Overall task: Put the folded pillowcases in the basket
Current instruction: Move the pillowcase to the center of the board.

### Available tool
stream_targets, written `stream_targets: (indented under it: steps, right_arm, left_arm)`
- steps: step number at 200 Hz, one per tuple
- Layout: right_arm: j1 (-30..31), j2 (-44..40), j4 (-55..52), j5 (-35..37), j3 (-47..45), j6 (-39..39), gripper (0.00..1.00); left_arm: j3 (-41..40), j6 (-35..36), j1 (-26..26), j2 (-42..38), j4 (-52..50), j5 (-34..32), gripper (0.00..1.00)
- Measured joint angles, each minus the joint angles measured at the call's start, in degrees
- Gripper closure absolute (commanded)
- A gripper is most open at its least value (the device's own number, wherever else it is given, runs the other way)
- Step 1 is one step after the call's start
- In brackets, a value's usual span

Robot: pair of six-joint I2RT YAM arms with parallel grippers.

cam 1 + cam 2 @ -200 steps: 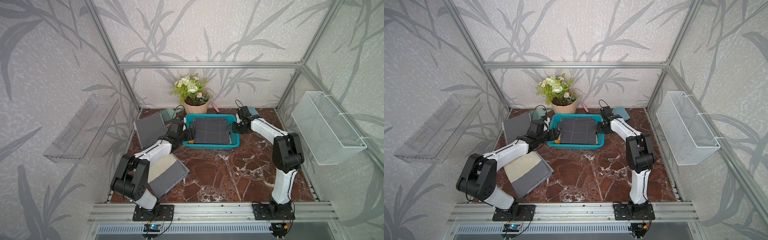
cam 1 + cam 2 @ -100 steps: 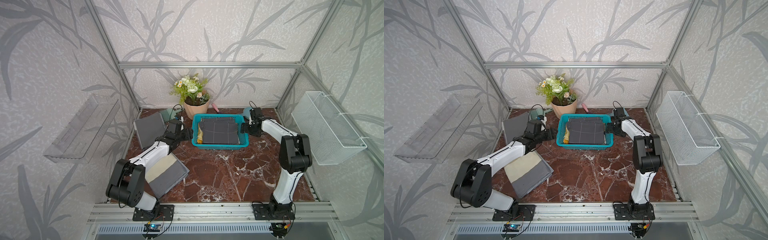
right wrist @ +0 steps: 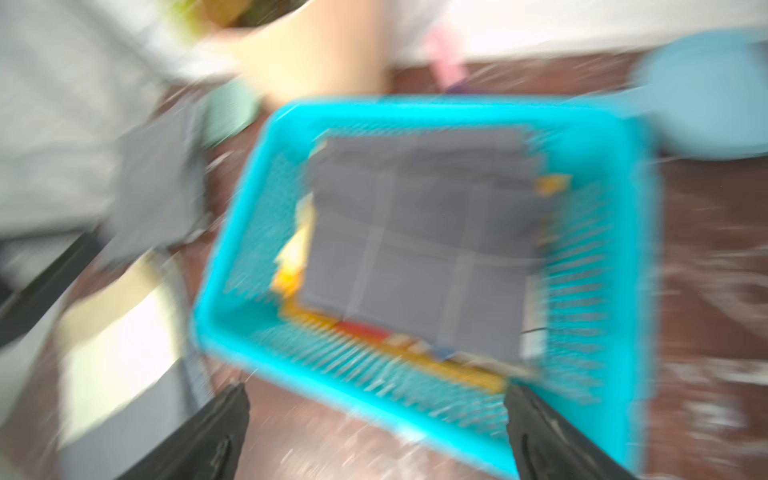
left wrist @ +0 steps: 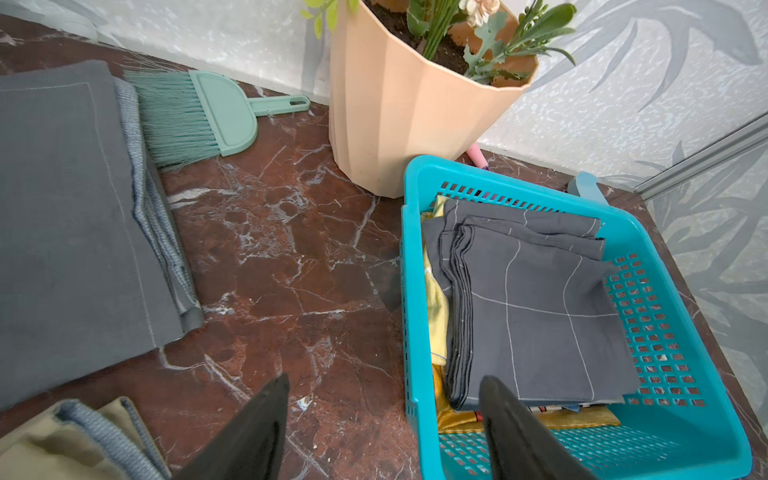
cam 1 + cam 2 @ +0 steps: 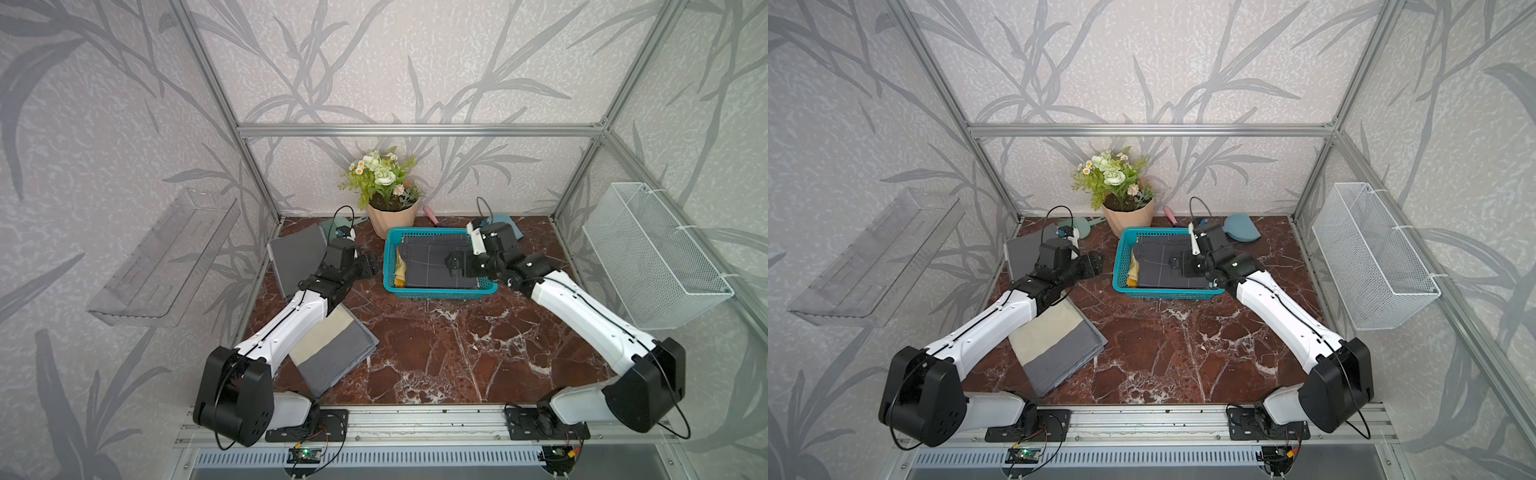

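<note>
The turquoise basket point(image 5: 441, 293) point(image 5: 1166, 294) stands at the back of the marble table in both top views. The folded pillowcase point(image 5: 430, 266) point(image 5: 1156, 272), dark grey with thin white grid lines, lies inside it on top of yellow cloth. My right gripper point(image 5: 452, 265) point(image 5: 1177, 264) hovers open over the pillowcase's right part, holding nothing. The right wrist view is blurred; its gripper point(image 3: 377, 388) has jaws wide apart in front of the basket point(image 3: 415, 419) and pillowcase point(image 3: 419, 232). My left gripper point(image 5: 372, 264) point(image 5: 1097, 262) point(image 4: 384, 378) is open just left of the basket point(image 4: 409, 291), apart from it; the pillowcase point(image 4: 536, 316) is ahead.
A peach flower pot point(image 5: 392, 218) stands right behind the basket. A green brush point(image 4: 195, 118), a blue dustpan point(image 5: 1239, 227) and a pink item point(image 5: 429, 211) lie by the back wall. Grey folded cloths point(image 5: 297, 259) point(image 5: 332, 353) lie at left. A clear shelf point(image 5: 162, 257) and a wire basket point(image 5: 652, 253) hang on the side walls.
The basket slid to the right with the pillowcase in it. My right gripper let go of its right rim, opened wide and swung over the basket. My left gripper backed off the left rim.
</note>
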Motion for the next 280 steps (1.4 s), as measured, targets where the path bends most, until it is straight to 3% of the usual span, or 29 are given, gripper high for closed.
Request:
stream_targets:
  steps: [42,91,130,178,199,247,280]
  right_arm:
    - [13.8,5.8,9.3,-8.0,-10.9,9.2,0.07]
    - [24.8,25.1,16.3,-13.0,0.3,13.7,0.11]
    - [26.3,35.3,16.3,-13.8,10.7,14.1,0.16]
    - [26.0,43.5,8.9,-12.7,19.8,13.6,0.24]
    - [26.1,44.3,5.6,-12.4,21.9,13.3,0.38]
    - [26.9,44.7,-0.6,-11.1,22.0,13.0,1.0]
    - [26.9,41.1,-1.4,-9.5,17.3,12.9,1.0]
  left_arm:
    - [2.2,-0.3,6.6,-2.5,-3.8,-0.4,0.23]
    - [5.5,-0.5,13.7,-5.4,-7.2,-0.2,0.17]
    - [5.5,0.0,15.6,-8.9,-8.7,0.6,0.16]
    - [4.9,0.0,16.0,-9.6,-9.4,2.1,0.15]
    - [4.4,0.0,16.0,-9.6,-9.5,2.4,0.15]
    - [4.2,0.0,16.0,-9.6,-9.5,2.9,0.15]
    - [3.8,0.0,16.0,-9.6,-9.5,3.3,0.15]
